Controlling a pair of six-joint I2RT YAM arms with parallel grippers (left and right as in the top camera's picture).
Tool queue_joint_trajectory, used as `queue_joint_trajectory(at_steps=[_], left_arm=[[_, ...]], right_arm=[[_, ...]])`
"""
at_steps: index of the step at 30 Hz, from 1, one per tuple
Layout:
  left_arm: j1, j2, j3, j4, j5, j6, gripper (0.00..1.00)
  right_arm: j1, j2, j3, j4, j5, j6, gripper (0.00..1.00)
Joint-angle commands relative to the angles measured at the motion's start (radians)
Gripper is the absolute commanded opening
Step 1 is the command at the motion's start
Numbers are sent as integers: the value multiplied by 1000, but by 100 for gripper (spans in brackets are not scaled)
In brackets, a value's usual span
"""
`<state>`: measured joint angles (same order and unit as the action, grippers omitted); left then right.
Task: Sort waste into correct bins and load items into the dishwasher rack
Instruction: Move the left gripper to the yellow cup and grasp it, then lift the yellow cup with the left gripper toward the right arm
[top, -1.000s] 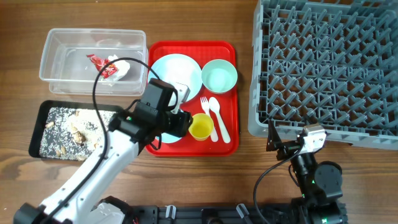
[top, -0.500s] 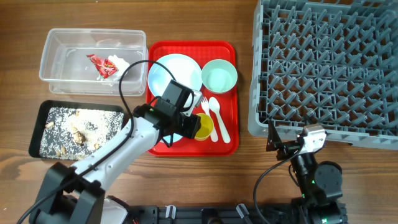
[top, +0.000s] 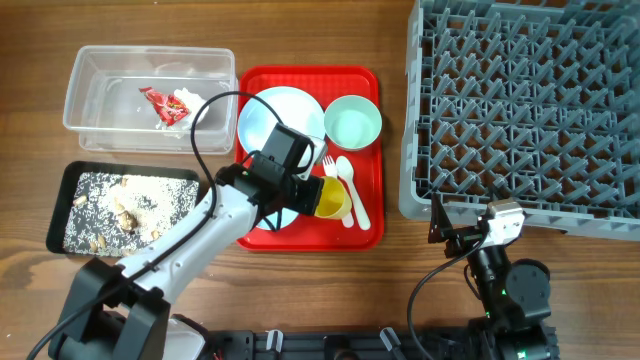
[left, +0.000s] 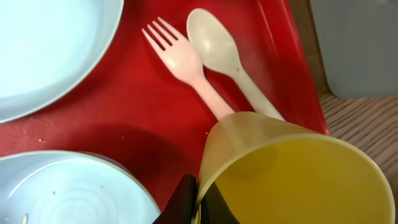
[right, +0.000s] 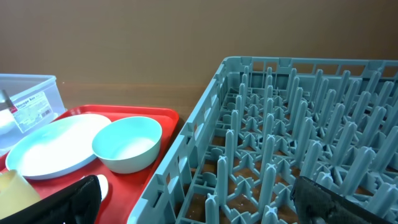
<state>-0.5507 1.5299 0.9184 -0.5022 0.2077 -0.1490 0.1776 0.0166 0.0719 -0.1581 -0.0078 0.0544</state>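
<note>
My left gripper is shut on the rim of the small yellow cup, one finger inside and one outside. The cup tilts over the red tray. Beside it lie the white fork and spoon. The pale blue plate and one bowl sit at the tray's back. A second bowl lies mostly under my left arm. My right gripper hangs open in front of the grey dishwasher rack.
The clear tub at the back left holds the red-and-white wrapper. The black tray in front of it holds crumbly food scraps. The rack's near wall stands just ahead of my right gripper.
My left arm moved down a little over the red tray. Its gripper closed on the yellow cup's rim, and the cup now tilts.
</note>
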Motion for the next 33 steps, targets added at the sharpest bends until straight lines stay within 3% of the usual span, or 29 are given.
queue_joint_trajectory(at_steps=[1,12,18,26,29,33], left_arm=[[0,-55,71,-33,5,-16,4],[156,-352,109,-162,14,-16,4],[286,-481,109,-203,210,-16,4],[387,-529,109,-221,362,-12,4],[390,-527,109,-229,369,-12,4],[390,-527,109,-247,401,-12,4]], right_arm=[[-4,-6,-2,4,-16,-9,100],[-4,-6,-2,4,-16,-10,100],[-4,-6,-2,4,-17,-9,100],[-4,-6,-2,5,-46,11,100],[-4,-6,-2,44,-181,163,100],[-4,-6,-2,34,-454,840,100]])
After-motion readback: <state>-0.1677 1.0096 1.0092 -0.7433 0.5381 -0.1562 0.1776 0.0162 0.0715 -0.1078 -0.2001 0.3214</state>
